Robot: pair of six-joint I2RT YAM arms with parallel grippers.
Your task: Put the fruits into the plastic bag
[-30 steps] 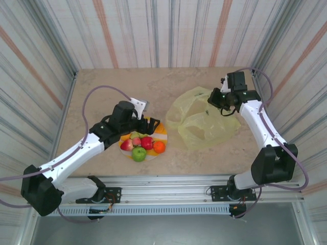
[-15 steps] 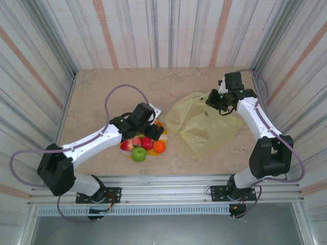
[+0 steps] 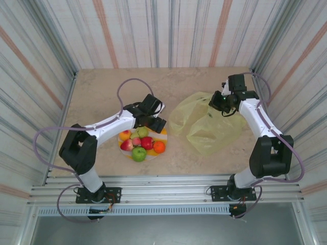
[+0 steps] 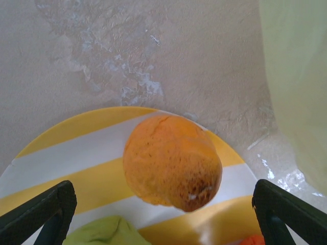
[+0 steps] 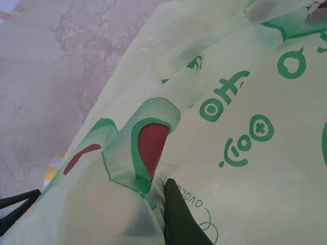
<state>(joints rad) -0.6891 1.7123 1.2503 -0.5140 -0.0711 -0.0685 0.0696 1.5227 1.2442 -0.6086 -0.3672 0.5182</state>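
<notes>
Orange fruit [image 4: 172, 162] on the plate [image 4: 76, 148] lies between the wide-spread fingers of the left gripper [image 4: 163, 198]; grasping and lifting presumably follow, toward the bag [image 3: 204, 127] pinched by the right gripper [image 5: 165, 187].

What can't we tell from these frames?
Grip of right gripper: right wrist view, plastic bag film drapes over the fingers; open or shut unclear.
Bag mouth, contents: top view, folds hide them.
Count of fruits: top view, left gripper overhangs the plate; left wrist view's bottom edge cuts a green fruit.
</notes>
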